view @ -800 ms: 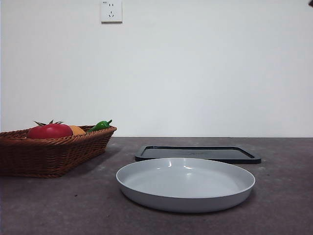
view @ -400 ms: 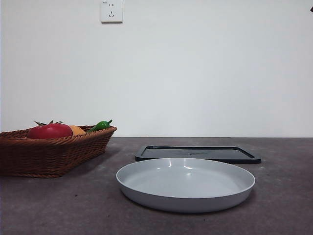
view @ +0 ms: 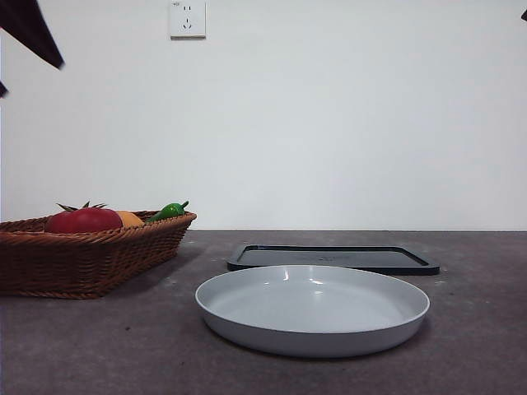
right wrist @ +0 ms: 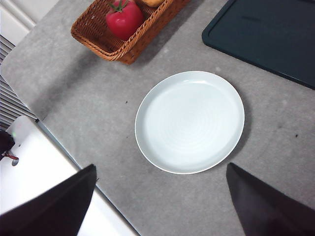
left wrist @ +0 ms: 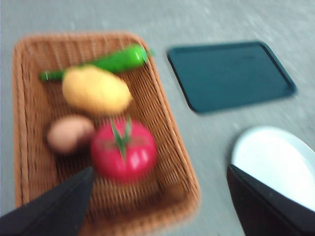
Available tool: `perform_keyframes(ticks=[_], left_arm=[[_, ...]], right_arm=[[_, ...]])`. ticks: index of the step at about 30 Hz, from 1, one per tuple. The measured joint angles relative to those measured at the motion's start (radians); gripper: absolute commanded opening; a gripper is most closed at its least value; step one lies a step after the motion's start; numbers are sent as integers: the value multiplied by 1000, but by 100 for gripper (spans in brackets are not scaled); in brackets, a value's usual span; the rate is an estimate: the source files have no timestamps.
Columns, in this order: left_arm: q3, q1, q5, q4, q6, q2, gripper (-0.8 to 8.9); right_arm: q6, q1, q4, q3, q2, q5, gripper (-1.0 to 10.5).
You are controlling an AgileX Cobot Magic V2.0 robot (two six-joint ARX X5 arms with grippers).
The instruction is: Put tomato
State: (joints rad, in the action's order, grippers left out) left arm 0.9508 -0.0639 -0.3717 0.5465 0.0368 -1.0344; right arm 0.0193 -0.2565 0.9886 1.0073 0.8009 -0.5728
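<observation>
The tomato (view: 82,220), glossy red with a dark green calyx, lies in a brown wicker basket (view: 90,259) at the table's left. In the blurred left wrist view the tomato (left wrist: 124,151) lies below my left gripper (left wrist: 157,206), whose jaws stand wide open and empty, well above the basket (left wrist: 29,123). A dark tip of that arm (view: 33,29) shows at the front view's top left corner. My right gripper (right wrist: 157,201) hangs open and empty high over the grey plate (right wrist: 189,123), and from there the tomato (right wrist: 124,19) is far off in the basket (right wrist: 98,42).
Beside the tomato in the basket are a yellow-orange fruit (left wrist: 96,91), a brownish egg-shaped thing (left wrist: 69,133) and a green chili (left wrist: 115,60). The grey plate (view: 313,333) sits mid-table, with a black tray (view: 329,257) behind it. The table's edge (right wrist: 64,142) runs near the plate.
A dark arm tip has come into the front view's top left corner, above the basket. Basket, plate and tray have not moved.
</observation>
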Motion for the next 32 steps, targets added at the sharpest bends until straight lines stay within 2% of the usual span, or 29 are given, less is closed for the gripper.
perform_keyframes(ticks=[10,17,32], left_arm=[[0,-29,11,-171,23,-237,438],[0,-58,66,-245,67,-364,438],[0,-71,86,-314,112,-492,438]], right_arm=[[0,0,0,0,0,0,421],[0,0,0,0,0,0,421],[0,0,0,0,0,0,421]])
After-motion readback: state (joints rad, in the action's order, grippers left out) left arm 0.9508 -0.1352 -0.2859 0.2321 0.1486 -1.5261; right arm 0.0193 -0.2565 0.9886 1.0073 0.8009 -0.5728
